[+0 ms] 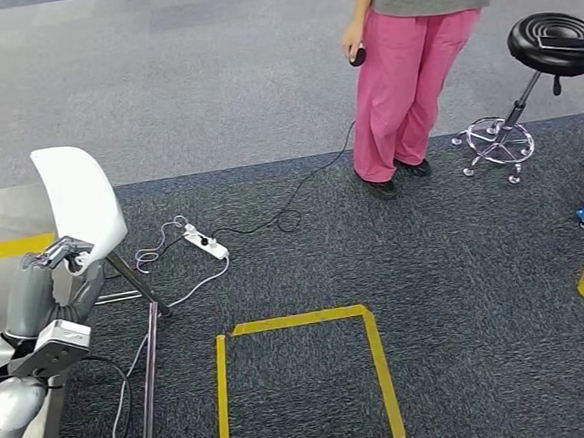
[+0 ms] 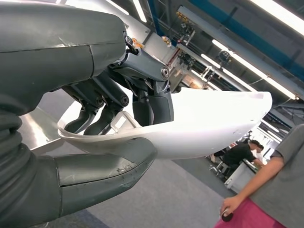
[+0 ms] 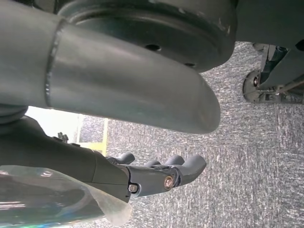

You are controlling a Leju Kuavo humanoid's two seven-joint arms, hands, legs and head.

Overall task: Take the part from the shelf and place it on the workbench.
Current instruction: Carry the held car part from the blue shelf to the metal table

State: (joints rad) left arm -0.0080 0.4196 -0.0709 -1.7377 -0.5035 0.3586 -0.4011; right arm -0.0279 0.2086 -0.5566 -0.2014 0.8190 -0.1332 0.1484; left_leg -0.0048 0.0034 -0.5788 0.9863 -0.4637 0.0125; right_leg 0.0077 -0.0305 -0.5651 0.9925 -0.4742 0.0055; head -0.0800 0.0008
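Left hand point(image 1: 54, 271) grips white part point(image 1: 79, 199); no writing legible.

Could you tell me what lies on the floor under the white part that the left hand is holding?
Below the white part, gripped by the left hand, lie a white power strip, loose cables and a dark metal bar on grey carpet. The part and arm cover whatever is directly beneath them.

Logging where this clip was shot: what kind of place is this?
Probably an indoor workshop or test hall: grey carpet marked with yellow tape, a power strip trailing cables, and long ceiling lights over work areas.
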